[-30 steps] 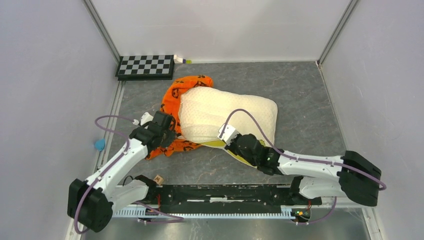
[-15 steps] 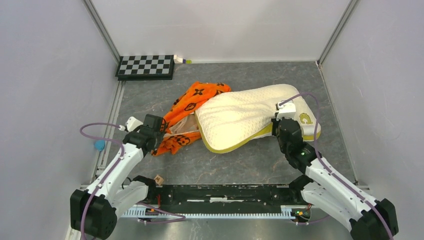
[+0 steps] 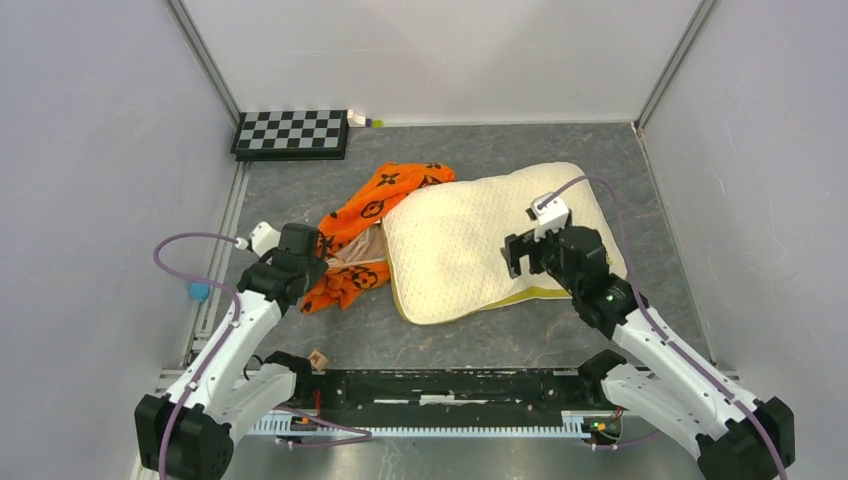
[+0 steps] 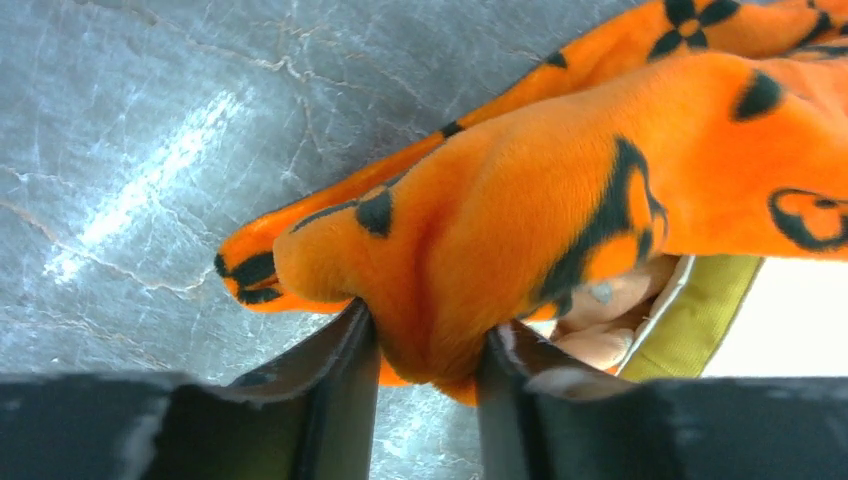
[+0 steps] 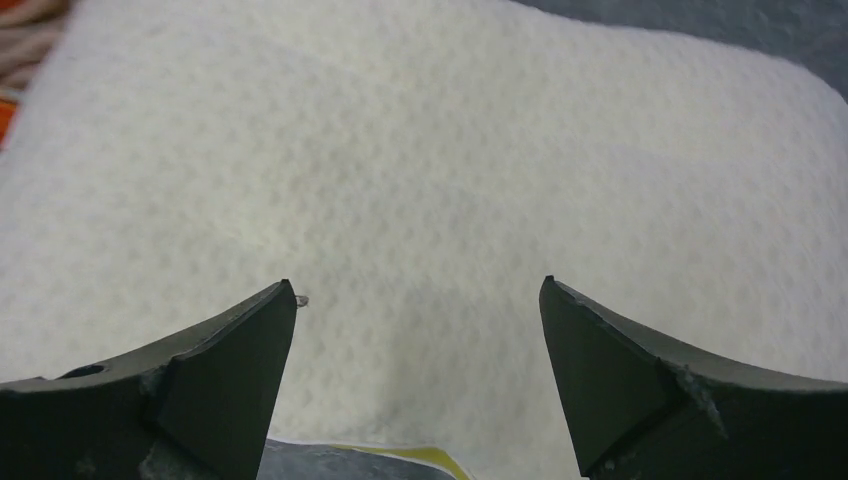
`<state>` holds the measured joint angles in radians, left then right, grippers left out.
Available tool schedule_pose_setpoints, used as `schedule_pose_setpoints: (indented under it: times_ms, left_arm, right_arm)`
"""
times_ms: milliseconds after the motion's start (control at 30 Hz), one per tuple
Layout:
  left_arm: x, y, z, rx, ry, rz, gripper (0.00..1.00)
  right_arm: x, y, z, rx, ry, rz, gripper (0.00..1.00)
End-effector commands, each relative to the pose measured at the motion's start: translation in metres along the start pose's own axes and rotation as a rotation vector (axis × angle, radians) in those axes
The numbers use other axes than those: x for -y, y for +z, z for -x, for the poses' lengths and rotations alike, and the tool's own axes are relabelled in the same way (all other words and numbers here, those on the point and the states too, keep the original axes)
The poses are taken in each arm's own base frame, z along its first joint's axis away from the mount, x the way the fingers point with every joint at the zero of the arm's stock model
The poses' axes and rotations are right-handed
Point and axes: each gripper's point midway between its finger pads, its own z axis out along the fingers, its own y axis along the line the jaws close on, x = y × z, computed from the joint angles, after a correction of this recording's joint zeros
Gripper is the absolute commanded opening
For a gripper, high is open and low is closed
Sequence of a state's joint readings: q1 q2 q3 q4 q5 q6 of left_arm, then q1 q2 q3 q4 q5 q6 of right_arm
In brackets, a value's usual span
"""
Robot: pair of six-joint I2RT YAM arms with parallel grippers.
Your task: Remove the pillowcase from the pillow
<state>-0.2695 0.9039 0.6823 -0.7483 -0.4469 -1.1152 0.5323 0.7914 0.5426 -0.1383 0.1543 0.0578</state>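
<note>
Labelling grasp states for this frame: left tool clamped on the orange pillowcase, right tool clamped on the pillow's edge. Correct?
Not quite. The right tool is open and sits over the pillow with nothing between its fingers, as the right wrist view shows. The rest stands: the left tool is clamped on the orange pillowcase.
</note>
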Motion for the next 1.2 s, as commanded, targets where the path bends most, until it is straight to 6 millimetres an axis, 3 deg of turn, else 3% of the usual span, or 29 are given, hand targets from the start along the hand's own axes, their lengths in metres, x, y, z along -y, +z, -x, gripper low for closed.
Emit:
schedule_pose_setpoints:
  times_ms: [0,133,233,333,500,600,800,933,967,1000,1067,1100,1167]
  left_arm:
    - [0.029,-0.022,0.038,0.102,0.15,-0.113,0.54]
    - [0.038,-0.043,0.063,0.187,0.186,-0.166,0.76]
    - [0.071,-0.057,0.058,0.169,0.187,-0.365,0.93]
    - [0.098,-0.062,0.048,0.116,0.211,-0.492,0.98]
    - [0.113,-0.037,0.034,0.036,0.241,-0.435,1.0]
    - [0.118,-0.014,0.012,-0.032,0.256,-0.427,1.0]
    - [0.111,0.018,-0.007,-0.075,0.321,-0.35,1.0]
    - [0.106,0.04,-0.022,-0.099,0.337,-0.327,1.0]
    - [0.104,0.045,-0.026,-0.104,0.336,-0.317,1.0]
    - [0.098,0.053,-0.031,-0.111,0.323,-0.298,0.99]
    - [0.096,0.064,-0.039,-0.105,0.282,-0.312,0.95]
    - [0.091,0.07,-0.045,-0.111,0.268,-0.308,0.89]
    - [0.086,0.082,-0.053,-0.128,0.239,-0.291,0.64]
  right_arm:
    - [-0.064,-0.01,0.072,0.118,-0.041,0.351,0.98]
    - [-0.103,-0.01,0.089,0.117,-0.075,0.414,0.98]
    - [-0.141,0.002,0.087,0.084,-0.101,0.409,0.98]
    - [-0.167,0.022,0.08,0.017,-0.075,0.374,0.98]
    - [-0.204,0.05,0.063,-0.048,-0.01,0.3,0.98]
    - [-0.221,0.062,0.048,-0.07,-0.009,0.263,0.98]
    - [-0.221,0.094,-0.015,-0.244,-0.082,0.122,0.98]
    - [-0.23,0.096,-0.044,-0.297,-0.097,0.177,0.98]
    - [-0.228,0.095,-0.048,-0.301,-0.099,0.179,0.94]
    - [-0.225,0.092,-0.049,-0.299,-0.099,0.178,0.82]
    - [-0.214,0.086,-0.045,-0.275,-0.101,0.159,0.44]
    - [-0.205,0.081,-0.042,-0.261,-0.098,0.143,0.27]
    - [-0.183,0.073,-0.036,-0.235,-0.092,0.093,0.02]
